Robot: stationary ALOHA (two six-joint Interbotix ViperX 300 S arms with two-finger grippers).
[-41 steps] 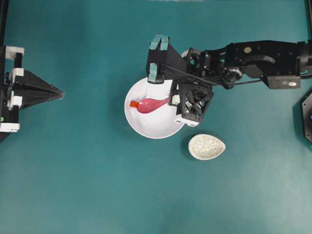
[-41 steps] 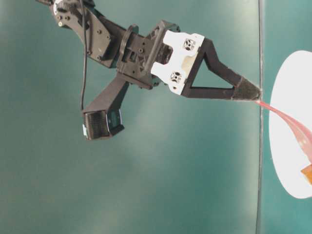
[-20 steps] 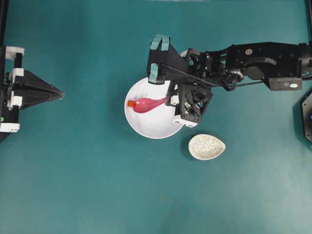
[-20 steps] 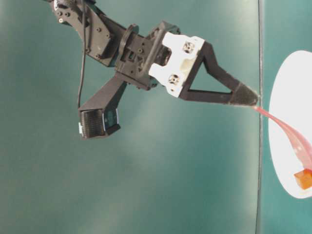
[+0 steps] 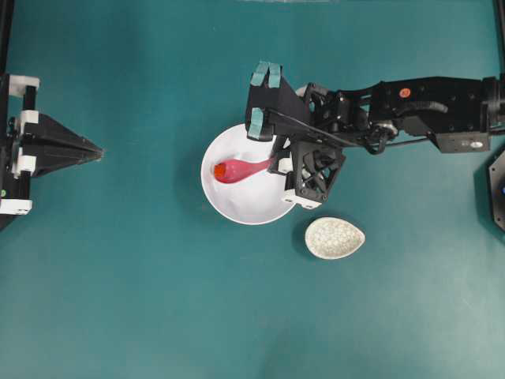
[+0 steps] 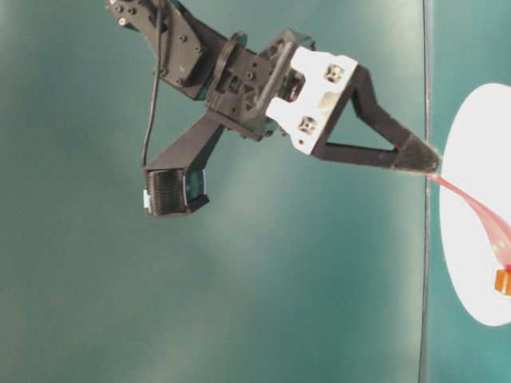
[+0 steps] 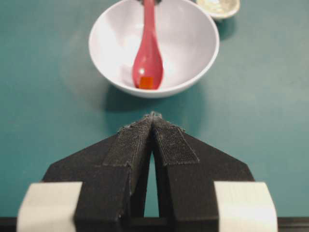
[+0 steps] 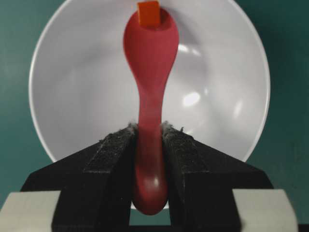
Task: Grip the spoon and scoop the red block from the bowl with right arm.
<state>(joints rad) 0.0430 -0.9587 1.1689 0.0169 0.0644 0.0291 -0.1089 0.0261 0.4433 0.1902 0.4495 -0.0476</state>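
So my right claw (image 8: 149, 140) is pinching the handle of the pink spoon (image 8: 150, 63), one pad on each side of it, and the handle end is sticking out behind the fingers (image 8: 116, 150). The spoon is reaching out over the white bowl (image 5: 237, 201), which is sitting on the teal table (image 5: 142, 284) about mid-scene. The red block (image 8: 148, 13) is sitting right at the front tip of the spoon's scoop, partly hanging past the lip as my right wrist cam is showing it. From the left wrist cam the block is looking like it's resting inside the scoop near the tip, down low in the bowl. In the side view the spoon is angling downward from my claw tips into the bowl, with the block at its lower end. Whether the scoop is touching the bowl's floor, I can't tell.

My right arm (image 5: 410, 106) is stretching in from the right edge, hanging over the bowl's right rim. Just beside the bowl, on the lower right, the little speckled beige dish (image 5: 335, 238) is lying on its own, not touching anything.

My left claw (image 7: 152, 121) is parked well off to the left side, pads pressed together with nothing between them, pointing at the bowl.
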